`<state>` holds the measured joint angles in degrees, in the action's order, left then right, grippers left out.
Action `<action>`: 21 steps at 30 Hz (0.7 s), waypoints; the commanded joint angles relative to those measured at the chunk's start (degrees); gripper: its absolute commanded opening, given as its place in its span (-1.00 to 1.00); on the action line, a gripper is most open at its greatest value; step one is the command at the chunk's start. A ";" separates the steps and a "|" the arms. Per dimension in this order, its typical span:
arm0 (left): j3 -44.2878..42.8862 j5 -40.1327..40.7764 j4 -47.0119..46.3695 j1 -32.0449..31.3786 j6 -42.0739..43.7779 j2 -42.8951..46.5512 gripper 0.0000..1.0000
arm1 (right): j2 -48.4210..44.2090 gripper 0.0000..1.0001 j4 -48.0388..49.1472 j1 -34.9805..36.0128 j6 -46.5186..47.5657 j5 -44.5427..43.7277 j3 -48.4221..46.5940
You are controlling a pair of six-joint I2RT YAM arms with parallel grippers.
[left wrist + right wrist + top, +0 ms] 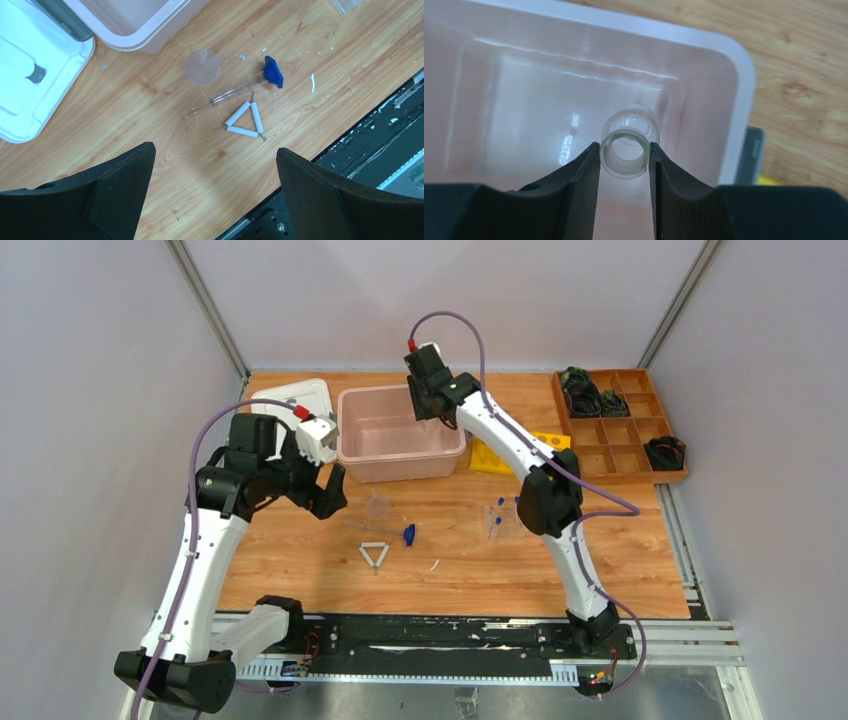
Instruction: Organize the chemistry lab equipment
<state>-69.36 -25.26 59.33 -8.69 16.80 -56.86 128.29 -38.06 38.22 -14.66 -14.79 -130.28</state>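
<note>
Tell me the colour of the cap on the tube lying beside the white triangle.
The cap is blue, clearest in the left wrist view.

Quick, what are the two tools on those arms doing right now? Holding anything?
Left tool: open, holding nothing.
Right tool: closed on a glass flask, over the pink tub.

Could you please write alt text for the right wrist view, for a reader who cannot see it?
The right gripper pinches a clear glass vessel by its open mouth, over the inside of a pale pink bin. Wooden table shows beyond the bin's rim at right.
</note>
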 commanded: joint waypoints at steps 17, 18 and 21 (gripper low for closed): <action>1.17 -0.13 0.08 0.51 4.00 -0.30 0.95 | 10.81 -0.40 6.07 -0.84 -0.23 -2.33 -3.34; 1.19 -0.14 0.08 0.51 3.84 -0.35 0.95 | 10.56 -0.28 6.07 -0.74 -0.67 -2.05 -3.20; 1.09 -0.06 0.07 0.60 3.81 -0.34 0.97 | 8.63 0.03 6.23 -0.16 -0.95 -2.65 -2.27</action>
<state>-68.53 -25.21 59.51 -8.69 19.97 -57.69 138.72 -33.82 37.85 -14.76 -16.53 -131.81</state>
